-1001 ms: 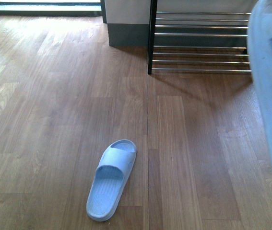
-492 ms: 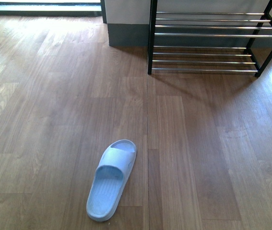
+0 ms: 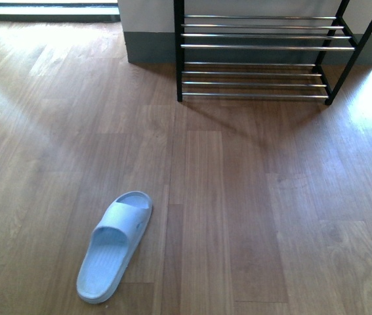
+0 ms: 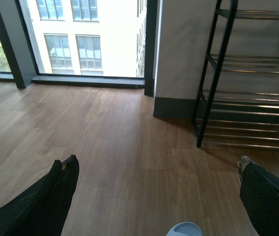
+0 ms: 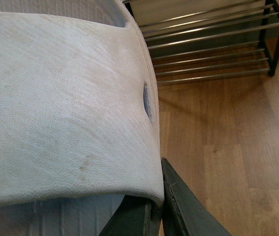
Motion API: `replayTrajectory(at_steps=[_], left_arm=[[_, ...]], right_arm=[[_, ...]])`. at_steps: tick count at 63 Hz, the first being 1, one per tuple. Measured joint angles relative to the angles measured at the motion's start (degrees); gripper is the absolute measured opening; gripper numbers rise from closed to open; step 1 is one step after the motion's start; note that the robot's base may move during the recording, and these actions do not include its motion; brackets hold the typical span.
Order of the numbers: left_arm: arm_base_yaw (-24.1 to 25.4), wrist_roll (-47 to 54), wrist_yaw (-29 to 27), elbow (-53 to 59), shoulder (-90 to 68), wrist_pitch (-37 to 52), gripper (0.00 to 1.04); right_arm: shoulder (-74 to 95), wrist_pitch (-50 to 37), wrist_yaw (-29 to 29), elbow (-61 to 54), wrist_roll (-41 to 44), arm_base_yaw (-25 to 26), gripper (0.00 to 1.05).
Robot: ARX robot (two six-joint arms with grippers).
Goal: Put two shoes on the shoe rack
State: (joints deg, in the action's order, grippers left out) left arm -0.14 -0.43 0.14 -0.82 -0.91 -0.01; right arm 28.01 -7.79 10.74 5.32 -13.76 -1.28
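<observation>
Front view: a brown wooden floor [image 3: 251, 216] fills the frame, and neither arm shows. At the far top left, a bright strip of window [image 3: 41, 10] throws glare onto the boards. Lower left, a pale blue slide sandal [image 3: 115, 246] lies flat on the floor, sole down. Its heel is nearest the camera and its open toe points away and slightly right. Further back stands a white wall [image 3: 146, 16] with a grey skirting board [image 3: 149, 49]. To its right, set against the wall, is the shoe rack [image 3: 258, 47], a black frame with tiers of silver rods. The sandal lies well apart from it.

Left wrist view: the left hand [image 4: 156, 162] is spread wide open. Its two dark fingers [image 4: 55, 196] sit at opposite sides of the picture with bare floor between them. The rounded tip of the pale blue slide sandal [image 4: 185, 229] peeks in at the frame edge between them, touching neither. Beyond are tall windows [image 4: 70, 34], and the shoe rack [image 4: 247, 98] stands by the wall.

Right wrist view: a second slide sandal [image 5: 65, 98] fills most of the picture. Its broad, pebbled, off-white strap is close to the lens, with a small oval hole at its side. The right hand [image 5: 151, 201] is closed on this sandal, with a dark finger [image 5: 183, 206] pressed against the strap's edge. The shoe rack [image 5: 213, 44] stands beyond it, across open floor.
</observation>
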Motion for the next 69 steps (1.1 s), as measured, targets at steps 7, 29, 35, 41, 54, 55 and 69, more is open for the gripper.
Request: replayTrajectory(at_steps=[7, 29, 35, 41, 54, 55, 69], left_arm=[[0.0, 0.0, -0.1, 0.0, 0.0, 0.0, 0.95], [-12.2, -21.4, -29.0, -8.9, -45.5, 0.7, 0.95], [-12.1, -20.5, -27.2, -12.0, -63.4, 13.2, 0.95], [-10.6, -15.2, -24.1, -20.5, -91.1, 24.7, 0.95], [-8.9, -0.9, -22.9, -35.5, -121.4, 27.3, 0.95], [-8.9, 0.5, -22.3, -37.1, -123.8, 27.8, 0.95], [-7.1, 13.6, -15.9, -53.5, -145.8, 28.8, 0.95]], right_arm=[[0.0, 0.0, 0.3, -0.1, 0.0, 0.1, 0.01], [0.0, 0.0, 0.4, -0.1, 0.0, 0.1, 0.01], [0.0, 0.0, 0.4, -0.1, 0.0, 0.1, 0.01], [0.0, 0.0, 0.4, -0.1, 0.0, 0.1, 0.01], [0.0, 0.0, 0.4, -0.1, 0.0, 0.1, 0.01], [0.0, 0.0, 0.4, -0.1, 0.0, 0.1, 0.01], [0.0, 0.0, 0.4, -0.1, 0.0, 0.1, 0.01]])
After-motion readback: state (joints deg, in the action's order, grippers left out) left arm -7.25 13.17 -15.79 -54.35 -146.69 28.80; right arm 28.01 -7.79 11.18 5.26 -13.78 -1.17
